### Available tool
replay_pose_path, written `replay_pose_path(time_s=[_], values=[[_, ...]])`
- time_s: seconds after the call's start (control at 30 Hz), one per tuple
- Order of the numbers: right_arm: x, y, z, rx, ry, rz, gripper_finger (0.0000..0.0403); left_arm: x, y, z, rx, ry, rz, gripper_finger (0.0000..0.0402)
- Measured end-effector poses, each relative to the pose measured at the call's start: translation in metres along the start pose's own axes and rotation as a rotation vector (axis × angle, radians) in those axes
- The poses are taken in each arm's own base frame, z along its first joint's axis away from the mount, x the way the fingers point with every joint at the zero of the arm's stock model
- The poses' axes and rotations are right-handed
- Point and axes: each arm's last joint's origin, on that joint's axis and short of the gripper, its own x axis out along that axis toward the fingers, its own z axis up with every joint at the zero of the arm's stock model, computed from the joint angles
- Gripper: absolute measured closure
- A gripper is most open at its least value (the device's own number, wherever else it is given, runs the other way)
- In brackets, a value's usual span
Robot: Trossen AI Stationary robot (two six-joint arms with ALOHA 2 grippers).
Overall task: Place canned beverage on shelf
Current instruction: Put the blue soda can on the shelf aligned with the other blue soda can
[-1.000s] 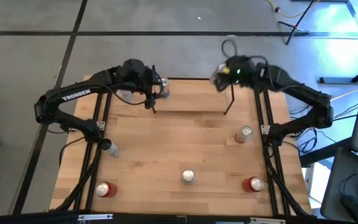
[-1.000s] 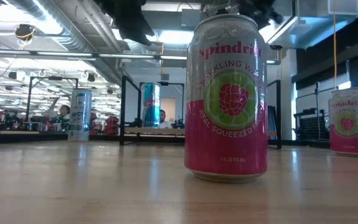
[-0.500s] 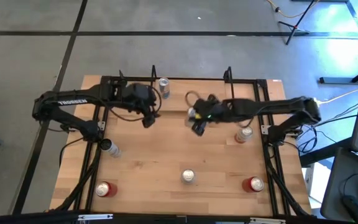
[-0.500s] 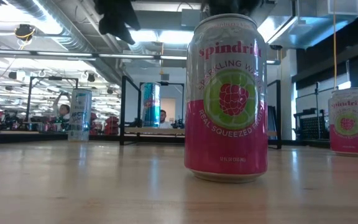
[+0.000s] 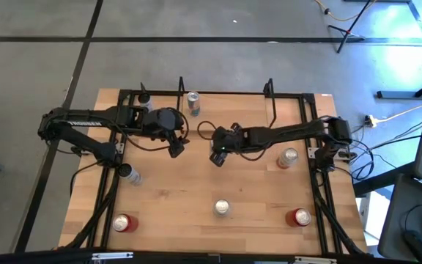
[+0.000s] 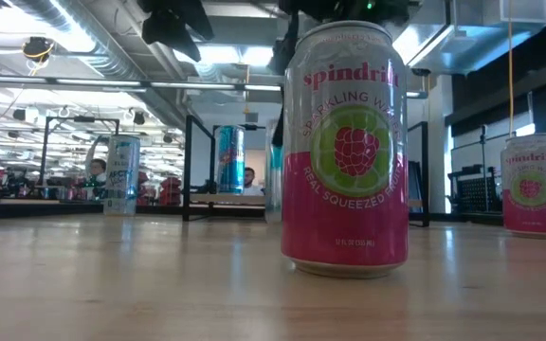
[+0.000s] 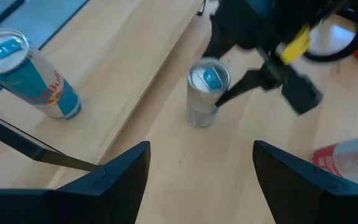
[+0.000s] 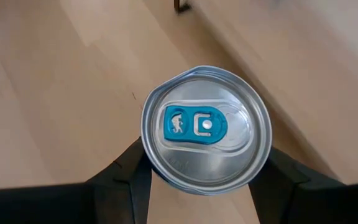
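A slim silver can with a blue tab (image 8: 207, 127) stands upright between the fingers of my right gripper (image 8: 204, 158). It is at mid-table, just in front of the shelf, and also shows in the left wrist view (image 7: 205, 93). The shelf (image 5: 233, 111) is a light-wood board with black wire end frames. A blue and silver can (image 5: 193, 101) stands on the board's left end. My left gripper (image 5: 176, 148) is open and empty, above the table to the left of the silver can. My right gripper is shut on the silver can, pinching its upper side wall (image 7: 211, 107) between the two fingers (image 8: 126, 171). The fingers come from above, pointing down. The can is upright; I cannot tell whether its base rests on the table or hangs just above it.
A raspberry-pink can (image 6: 345, 152) stands close to the low camera, at the near middle (image 5: 221, 207). Other cans stand at the right (image 5: 289, 156), near right (image 5: 299, 216), near left (image 5: 125, 222) and left (image 5: 128, 174). Black rails run along the table's sides.
My right gripper has swung from the shelf's far right end toward the table's middle and down in front of the shelf, where the silver can now shows in the low view. My left gripper has drawn back from the blue can on the shelf toward the near edge.
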Motion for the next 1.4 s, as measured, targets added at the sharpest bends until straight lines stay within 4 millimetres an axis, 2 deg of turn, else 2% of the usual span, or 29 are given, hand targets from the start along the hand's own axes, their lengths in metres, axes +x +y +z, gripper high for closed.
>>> replay_pose_path(time_s=[0.17,0.4,0.53,0.73,0.87,1.0,1.13,1.23,1.4], values=[[0.009,0.003,0.0,0.003,-0.016,0.003,0.0208,-0.001,-0.002,-0.001,0.008,-0.012,0.019,0.0132],[0.01,0.005,0.002,0.004,-0.027,0.032,0.013,-0.001,-0.003,-0.001,0.01,-0.013,0.017,0.0132],[0.001,0.003,0.006,0.011,-0.048,0.044,0.0105,-0.001,-0.003,0.0,0.007,-0.021,0.012,0.0132],[-0.037,-0.004,0.017,-0.036,-0.124,0.092,0.0093,-0.001,-0.004,0.001,0.005,-0.034,0.001,0.0132],[-0.078,-0.017,0.022,-0.076,-0.163,0.125,0.0092,0.004,-0.007,0.005,0.013,-0.058,-0.018,0.0132],[-0.121,-0.033,0.02,-0.12,-0.196,0.131,0.0091,0.023,-0.016,0.011,0.065,-0.071,-0.058,0.0132],[-0.151,-0.05,0.012,-0.13,-0.191,0.1,0.0091,0.052,-0.024,0.017,0.128,-0.064,-0.118,0.0132],[-0.163,-0.06,0.002,-0.119,-0.175,0.065,0.0091,0.072,-0.028,0.018,0.181,-0.055,-0.119,0.0132],[-0.161,-0.073,-0.024,-0.047,-0.138,0.053,0.0091,0.095,-0.024,0.017,0.224,-0.015,-0.089,0.0132]])
